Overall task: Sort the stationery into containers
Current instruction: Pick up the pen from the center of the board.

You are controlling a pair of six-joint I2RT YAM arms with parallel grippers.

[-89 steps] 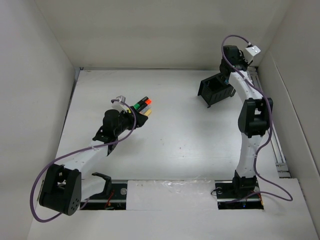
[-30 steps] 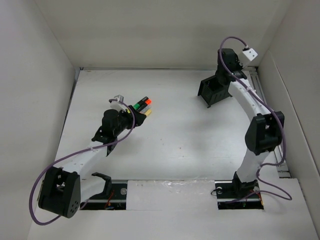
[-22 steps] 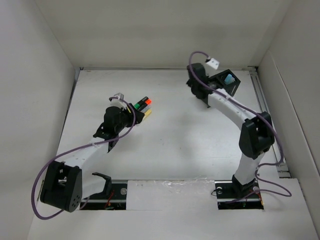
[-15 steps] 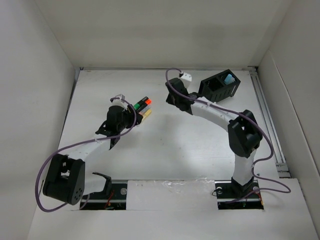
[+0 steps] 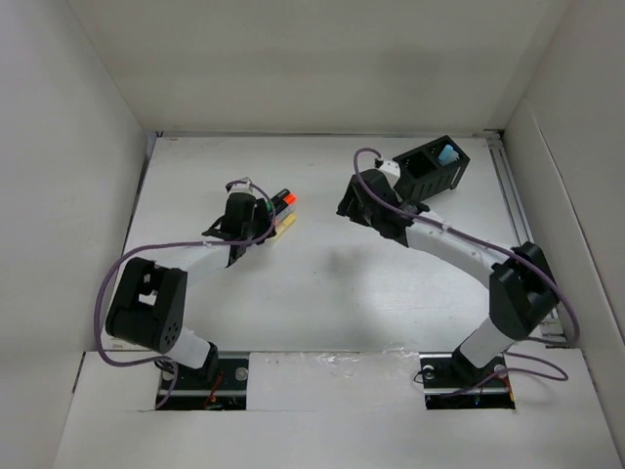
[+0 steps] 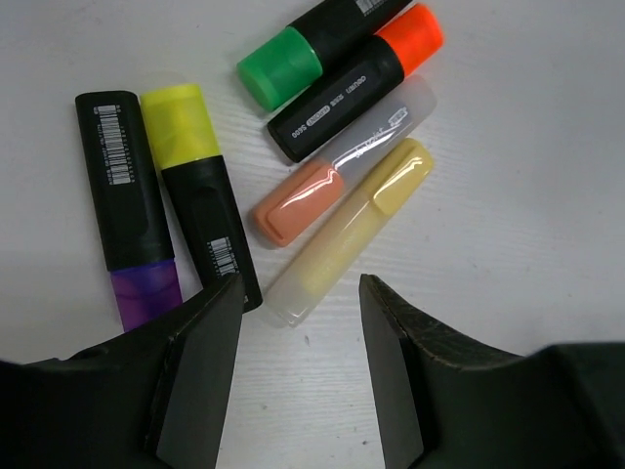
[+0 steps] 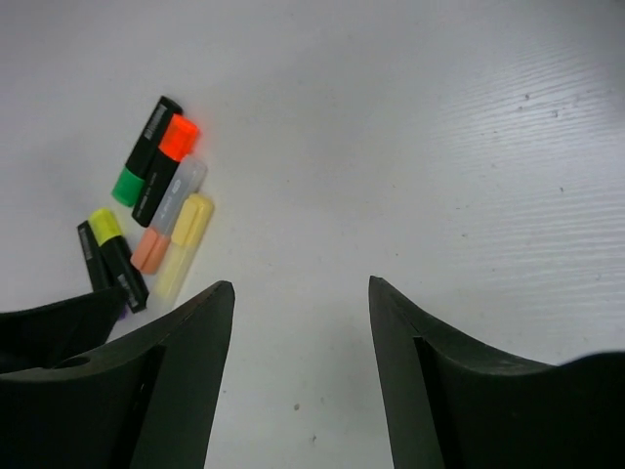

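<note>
Several highlighters [image 6: 332, 166] lie in a loose cluster on the white table: a green cap [image 6: 278, 68], an orange cap [image 6: 410, 39], a peach cap, a pale yellow one [image 6: 352, 230], a yellow cap [image 6: 181, 122] and a purple cap [image 6: 145, 293]. My left gripper [image 6: 301, 313] is open and empty, just short of the pale yellow one. In the top view it [image 5: 257, 217] sits beside the cluster [image 5: 281, 207]. My right gripper [image 5: 349, 207] is open and empty over bare table; its view shows the cluster [image 7: 156, 205] far left. The black organiser [image 5: 430, 171] holds a light blue marker [image 5: 448, 154].
White walls enclose the table on the left, back and right. A rail [image 5: 522, 234] runs along the right edge. The organiser stands at the back right, behind my right arm [image 5: 459, 249].
My right arm has let go of the organiser and swung left and nearer. The organiser now stands turned, its light blue marker showing. My left gripper has crept up to the highlighter cluster.
</note>
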